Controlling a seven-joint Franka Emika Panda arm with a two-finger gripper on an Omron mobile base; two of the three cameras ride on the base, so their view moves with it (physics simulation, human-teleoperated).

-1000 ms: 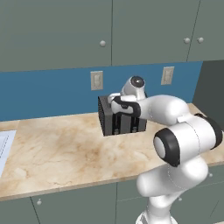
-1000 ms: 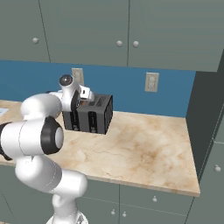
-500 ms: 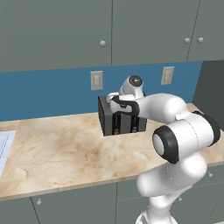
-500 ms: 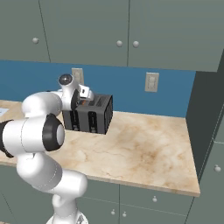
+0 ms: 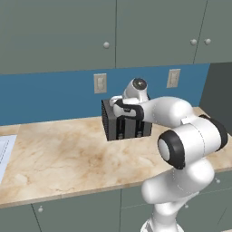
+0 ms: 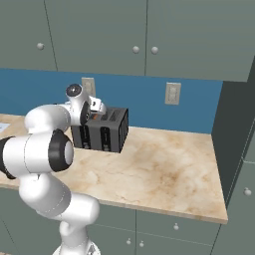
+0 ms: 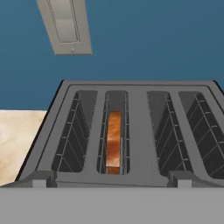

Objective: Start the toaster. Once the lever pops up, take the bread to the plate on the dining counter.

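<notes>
Bread [image 7: 113,142] sits low in the toaster [image 5: 126,123], 2nd slot from the left in the hand view, crust edge up, w/ the other slots bare. Toaster stands on the kitchen counter [image 5: 59,156] near the blue back wall, just below the wall outlet [image 5: 100,83]. Judging by this, task is early: the lever prob. isn't pressed yet, can't tell lever position from these views. Left to do: start it, wait for pop-up, lift the slice out, carry it to the plate on the dining counter.

Arm reaches forward from the base, elbow bent, wrist over the toaster's front top edge, hand cam looking down into the slots. Tool [image 6: 92,115] is spread wide, holding nothing, just above the toaster's front.
</notes>
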